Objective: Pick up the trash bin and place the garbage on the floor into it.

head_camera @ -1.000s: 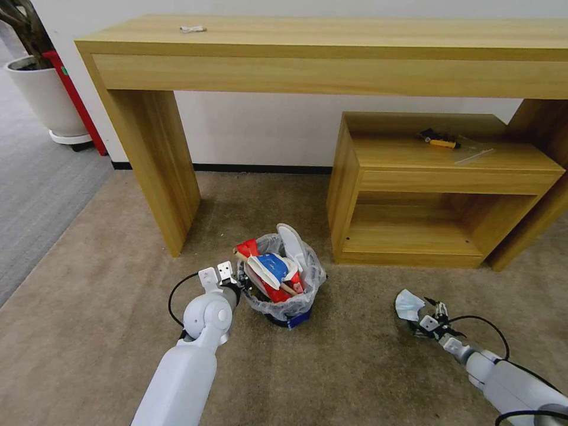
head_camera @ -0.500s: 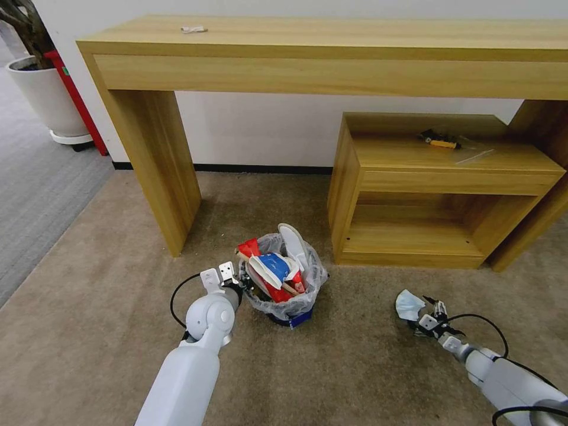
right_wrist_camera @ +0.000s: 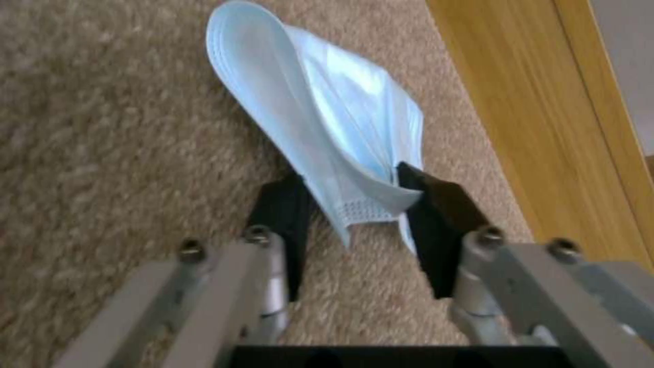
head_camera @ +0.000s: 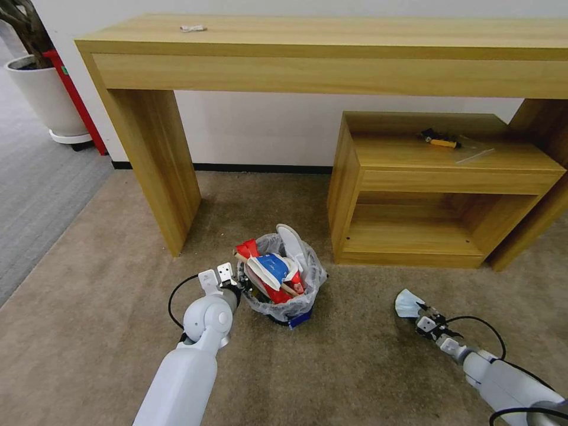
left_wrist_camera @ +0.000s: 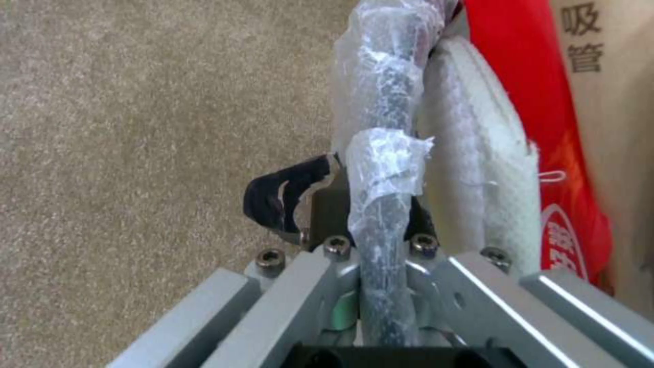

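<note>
Holding the view steady, I see, nearest me, the right gripper (right_wrist_camera: 354, 204) low over the floor (head_camera: 118, 331), its jaws closing on the lower edge of the pale blue mask (right_wrist_camera: 327, 117); the rest of the mask lies folded on the beige carpet. In the head view this right gripper (head_camera: 423, 319) sits to the right of the trash bin (head_camera: 290, 307), well apart from it, with the mask (head_camera: 407, 303) at its tip. The left gripper (left_wrist_camera: 371, 214) has its jaws clamped on the bin's bag-wrapped rim; in the head view the left gripper (head_camera: 236, 283) meets the bin on its left side. The bin stands on the carpet, filled with a white slipper (head_camera: 293, 242), red wrappers (head_camera: 275, 290) and a blue-white packet (head_camera: 273, 265). Farther off stands a low wooden cabinet (head_camera: 438, 195), and above it a long wooden surface (head_camera: 331, 53) against the wall.
</note>
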